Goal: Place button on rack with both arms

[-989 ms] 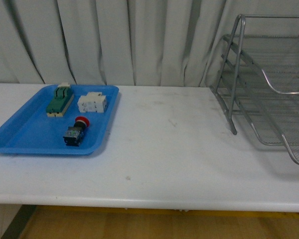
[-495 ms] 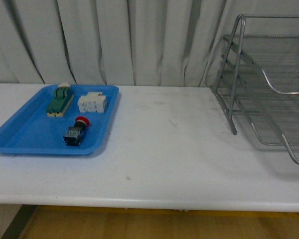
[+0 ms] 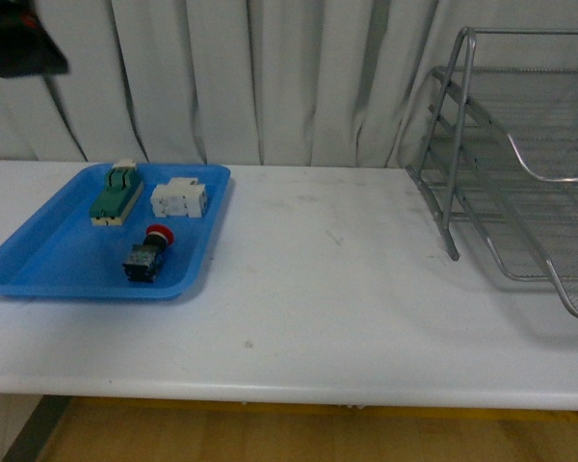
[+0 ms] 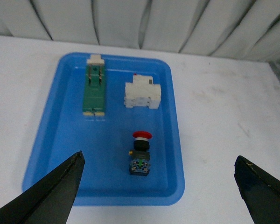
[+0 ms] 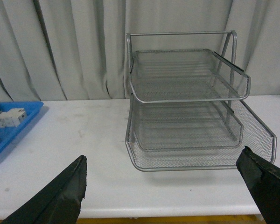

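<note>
Both L fingers (image 4: 51, 196), R fingers (image 5: 56, 198) wide apart, empty; button (image 3: 145, 256) nr tray (image 3: 58, 255) front edge.

Nothing here can be read: no lettering, label, brand, number or sign. The button (image 4: 140, 154), the green-topped switch block (image 4: 94, 87) and the white block (image 4: 142, 95) in the blue tray (image 4: 51, 154) are too small and blurred for any marking on them to be made out. The wire of the rack (image 5: 186, 98) shows no legible plate or tag.
</note>
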Controlling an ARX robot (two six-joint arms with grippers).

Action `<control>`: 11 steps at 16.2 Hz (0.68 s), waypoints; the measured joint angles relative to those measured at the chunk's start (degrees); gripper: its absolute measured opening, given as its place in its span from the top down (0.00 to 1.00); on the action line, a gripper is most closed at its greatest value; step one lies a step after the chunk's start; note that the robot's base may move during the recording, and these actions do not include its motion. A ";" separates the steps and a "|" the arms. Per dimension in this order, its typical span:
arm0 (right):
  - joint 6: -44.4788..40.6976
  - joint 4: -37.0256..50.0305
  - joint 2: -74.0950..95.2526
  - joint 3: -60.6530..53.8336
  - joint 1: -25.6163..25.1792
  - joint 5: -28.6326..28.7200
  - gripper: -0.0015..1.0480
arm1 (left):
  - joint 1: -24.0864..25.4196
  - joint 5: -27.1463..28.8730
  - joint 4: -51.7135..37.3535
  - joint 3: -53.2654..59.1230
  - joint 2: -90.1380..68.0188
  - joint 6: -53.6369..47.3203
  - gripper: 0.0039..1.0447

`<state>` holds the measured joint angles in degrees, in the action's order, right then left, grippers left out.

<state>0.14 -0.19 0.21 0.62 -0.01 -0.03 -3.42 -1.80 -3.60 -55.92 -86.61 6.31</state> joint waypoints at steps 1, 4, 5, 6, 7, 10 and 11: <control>0.00 0.00 0.00 0.00 0.00 0.00 0.06 | -1.31 0.15 2.14 -5.84 -7.56 -0.59 0.06; 0.00 0.00 0.00 0.00 0.00 0.00 0.06 | -5.27 -0.04 7.10 -17.31 -24.13 -2.25 0.06; 0.00 0.00 0.00 0.00 0.00 0.00 0.06 | -6.12 0.57 7.63 -19.69 -27.89 -2.75 0.06; 0.00 0.00 0.00 0.00 0.00 0.00 0.06 | -6.40 0.87 7.72 -21.31 -30.67 -3.32 0.06; 0.00 0.00 0.00 0.00 0.00 0.00 0.06 | -6.29 1.16 8.59 -22.88 -33.31 -3.32 0.06; 0.00 -0.02 0.00 0.00 0.00 0.00 0.06 | -4.74 4.17 9.64 -25.20 -38.10 -3.52 0.06; 0.00 0.00 0.00 0.00 0.00 0.00 0.06 | -4.04 4.35 9.46 -25.51 -38.86 -3.54 0.06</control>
<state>0.14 -0.19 0.21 0.62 -0.01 -0.03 -7.46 2.55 5.87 -81.43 -125.47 2.76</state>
